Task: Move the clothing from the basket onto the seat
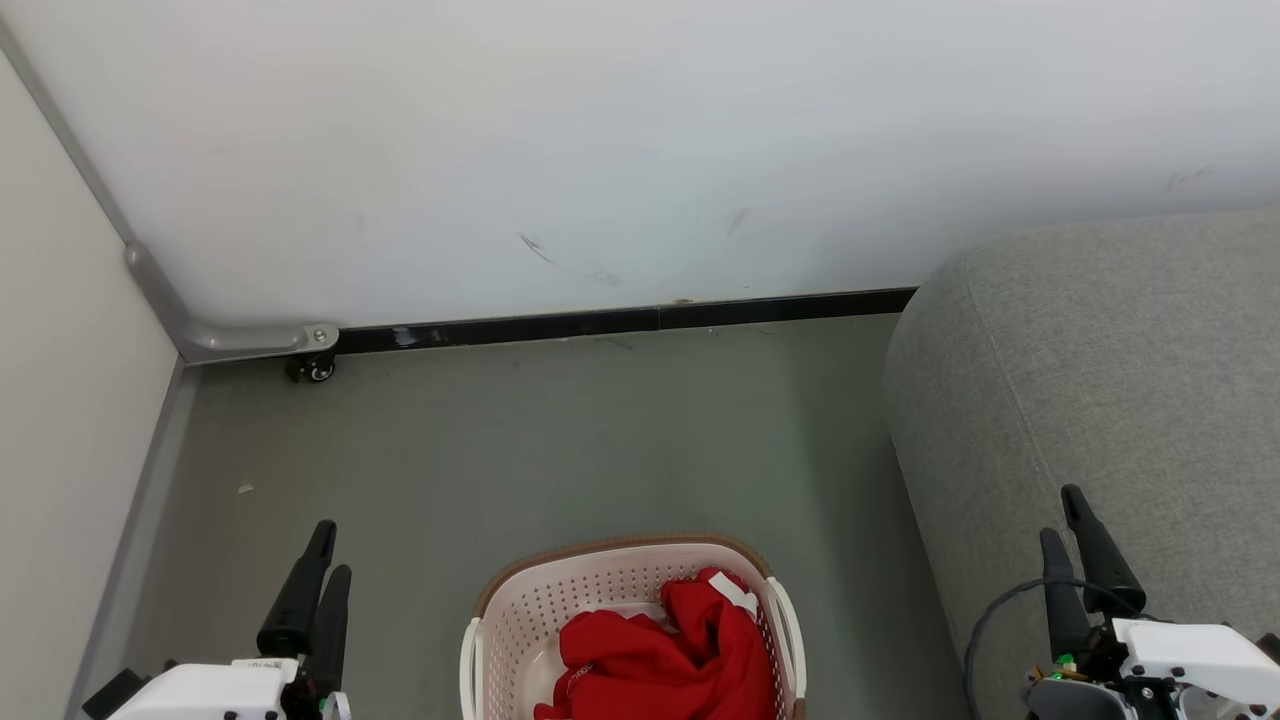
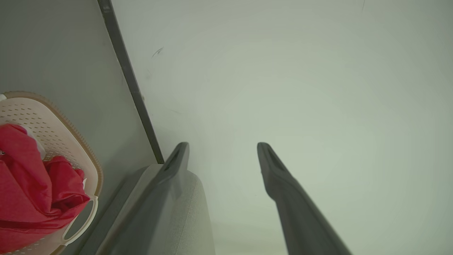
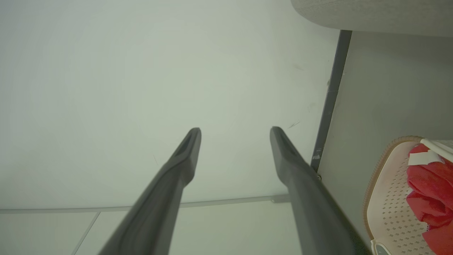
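In the head view, the clothing (image 1: 665, 660) is bright red crumpled fabric with a white tag. It lies inside the cream basket (image 1: 520, 620), which has perforated walls and a brown rim. The basket stands on the grey floor (image 1: 550, 440), to the left of the light grey woven seat (image 1: 1100, 380). In the left wrist view, the left gripper (image 2: 223, 145) is spread and holds nothing. In the right wrist view, the right gripper (image 3: 235, 129) is also spread and empty.

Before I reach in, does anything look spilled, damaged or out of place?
Nothing serious. The clothing lies bunched inside the upright basket. Only faint dark scuffs mark the wall, and a small pale speck lies on the floor.
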Tool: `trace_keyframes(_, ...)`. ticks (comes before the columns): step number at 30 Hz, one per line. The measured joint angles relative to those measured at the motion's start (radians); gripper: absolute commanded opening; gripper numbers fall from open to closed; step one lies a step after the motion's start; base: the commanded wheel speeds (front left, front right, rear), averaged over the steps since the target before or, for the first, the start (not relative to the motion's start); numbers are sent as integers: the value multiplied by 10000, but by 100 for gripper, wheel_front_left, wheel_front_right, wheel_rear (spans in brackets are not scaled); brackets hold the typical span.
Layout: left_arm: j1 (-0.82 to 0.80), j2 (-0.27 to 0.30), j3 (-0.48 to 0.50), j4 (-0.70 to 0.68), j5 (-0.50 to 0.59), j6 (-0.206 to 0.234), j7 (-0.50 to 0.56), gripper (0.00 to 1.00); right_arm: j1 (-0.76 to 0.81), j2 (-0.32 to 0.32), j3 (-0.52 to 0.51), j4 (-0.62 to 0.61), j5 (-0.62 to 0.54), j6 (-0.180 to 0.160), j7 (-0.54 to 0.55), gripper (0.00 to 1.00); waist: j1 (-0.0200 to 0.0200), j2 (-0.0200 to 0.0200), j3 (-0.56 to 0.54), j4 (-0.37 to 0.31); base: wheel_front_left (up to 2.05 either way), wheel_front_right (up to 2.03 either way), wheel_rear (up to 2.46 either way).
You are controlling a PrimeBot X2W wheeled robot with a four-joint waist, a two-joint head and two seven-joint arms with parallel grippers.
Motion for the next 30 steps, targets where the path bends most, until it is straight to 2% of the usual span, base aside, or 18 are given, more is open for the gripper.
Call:
trace_keyframes(10,-1,21,-368,-25,499,-6,-397,100,-1,4,284,-257,-430,0,-355,100,3,0,10,11,0,0,0)
trace_keyframes(15,-2,29,-554,-27,819,-12,-546,100,0,-6,412,-284,-828,0,-571,100,18,0,11,17,0,0,0)
trace_keyframes(21,-15,42,-698,-29,1432,-12,-769,100,-1,-163,596,-330,-1547,0,-800,100,39,0,10,26,0,0,0)
trace_keyframes(30,-92,77,-846,-144,2592,-10,-1112,100,-16,-274,819,-389,-2721,0,-1089,100,46,0,19,40,0,0,0)
